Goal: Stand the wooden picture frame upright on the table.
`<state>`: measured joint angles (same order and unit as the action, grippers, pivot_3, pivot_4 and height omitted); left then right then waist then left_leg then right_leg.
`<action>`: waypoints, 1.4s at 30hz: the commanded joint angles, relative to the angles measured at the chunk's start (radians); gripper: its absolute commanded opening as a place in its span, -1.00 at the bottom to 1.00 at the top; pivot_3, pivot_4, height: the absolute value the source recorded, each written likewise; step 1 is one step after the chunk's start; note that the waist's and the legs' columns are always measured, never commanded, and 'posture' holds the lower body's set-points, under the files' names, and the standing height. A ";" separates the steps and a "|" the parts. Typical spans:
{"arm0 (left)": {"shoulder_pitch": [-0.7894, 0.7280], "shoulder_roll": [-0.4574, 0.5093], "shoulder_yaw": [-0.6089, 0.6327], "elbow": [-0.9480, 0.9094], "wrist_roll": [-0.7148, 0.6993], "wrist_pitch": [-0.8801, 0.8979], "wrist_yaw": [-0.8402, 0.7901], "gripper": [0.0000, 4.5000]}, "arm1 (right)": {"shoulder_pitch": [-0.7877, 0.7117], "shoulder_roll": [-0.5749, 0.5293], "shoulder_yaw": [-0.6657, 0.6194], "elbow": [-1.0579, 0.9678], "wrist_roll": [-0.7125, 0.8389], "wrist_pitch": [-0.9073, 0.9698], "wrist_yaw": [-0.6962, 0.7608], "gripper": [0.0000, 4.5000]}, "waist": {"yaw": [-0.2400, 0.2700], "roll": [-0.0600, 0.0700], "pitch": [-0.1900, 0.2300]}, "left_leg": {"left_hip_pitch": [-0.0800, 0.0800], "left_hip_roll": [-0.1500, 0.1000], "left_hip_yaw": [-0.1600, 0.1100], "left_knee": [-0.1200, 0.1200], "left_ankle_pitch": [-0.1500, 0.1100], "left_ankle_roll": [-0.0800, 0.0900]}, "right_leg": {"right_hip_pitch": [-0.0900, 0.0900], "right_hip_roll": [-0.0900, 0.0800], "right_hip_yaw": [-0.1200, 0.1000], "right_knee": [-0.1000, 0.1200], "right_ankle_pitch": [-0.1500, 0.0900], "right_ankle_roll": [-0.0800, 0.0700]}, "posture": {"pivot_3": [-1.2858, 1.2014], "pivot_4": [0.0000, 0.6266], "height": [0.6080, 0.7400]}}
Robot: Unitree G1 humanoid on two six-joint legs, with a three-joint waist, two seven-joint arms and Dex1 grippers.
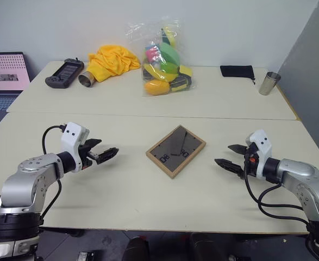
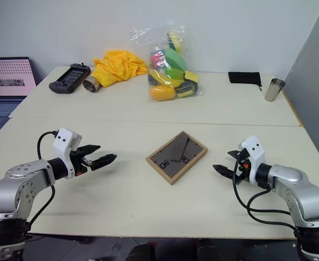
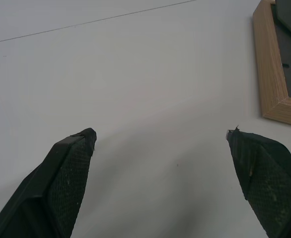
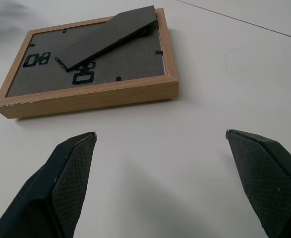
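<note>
- Near the middle of the front table [image 1: 148,206], the wooden picture frame [image 1: 176,150] lies flat and face down, turned cornerwise to the table's edges, its dark back panel up with the black stand folded against it.
- Left gripper [image 1: 106,153] hovers over the table on the frame's left side, well apart from it, fingers spread wide and holding nothing; in the left wrist view its fingertips [image 3: 81,144] frame bare tabletop, with one corner of the frame showing beyond them.
- Right gripper [image 1: 230,157] hovers near the frame's right side, not touching it, fingers equally wide apart and empty; in the right wrist view the frame lies just ahead of the open fingers [image 4: 78,153].
- Along the far table's back edge stand a clear bag of colourful toys [image 1: 163,60], a yellow cloth [image 1: 113,61], a metal cup on its side [image 1: 87,80], a black handheld controller [image 1: 64,73], a black pouch [image 1: 237,71] and an upright metal cup [image 1: 269,82] near the right corner.
- A laptop [image 1: 4,76] sits off the left edge.
</note>
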<state>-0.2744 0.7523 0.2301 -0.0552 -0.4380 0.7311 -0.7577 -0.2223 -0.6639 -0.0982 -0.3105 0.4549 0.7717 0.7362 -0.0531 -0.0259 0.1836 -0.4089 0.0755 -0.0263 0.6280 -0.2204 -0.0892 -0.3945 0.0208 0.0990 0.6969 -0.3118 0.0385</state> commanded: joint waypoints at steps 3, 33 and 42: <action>-0.042 -0.008 0.007 0.009 -0.019 -0.018 -0.018 0.84 | -0.001 0.013 -0.024 -0.043 0.023 -0.004 -0.020 0.81 | 0.000 0.000 0.000 | 0.000 0.000 0.000 0.000 0.000 0.000 | 0.000 0.000 0.000 0.000 0.000 0.000 | 0.03 -0.52 1.00; -0.157 -0.219 -0.277 0.058 0.034 -0.031 -0.154 -0.99 | -0.284 0.336 0.225 0.325 -0.228 -0.202 -0.185 -1.00 | -0.006 0.000 0.000 | 0.000 0.001 0.000 0.001 0.000 0.000 | 0.000 0.001 0.000 0.001 0.000 0.000 | 0.03 -0.52 1.00; -0.067 -0.157 -0.217 -0.037 0.014 0.026 -0.124 -0.99 | -0.261 0.316 0.244 0.293 -0.232 -0.183 -0.133 -1.00 | -0.004 0.000 0.000 | 0.000 0.001 -0.001 0.001 0.000 0.000 | 0.000 0.001 0.000 0.001 0.000 0.000 | 0.03 -0.52 1.00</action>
<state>-0.3426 0.5880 -0.0265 -0.0500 -0.4030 0.7588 -0.8943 -0.4923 -0.3280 0.1438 0.0328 0.2180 0.5930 0.5755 -0.0571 -0.0258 0.1836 -0.4092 0.0762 -0.0271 0.6292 -0.2202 -0.0891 -0.3945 0.0217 0.0985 0.6982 -0.3115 0.0383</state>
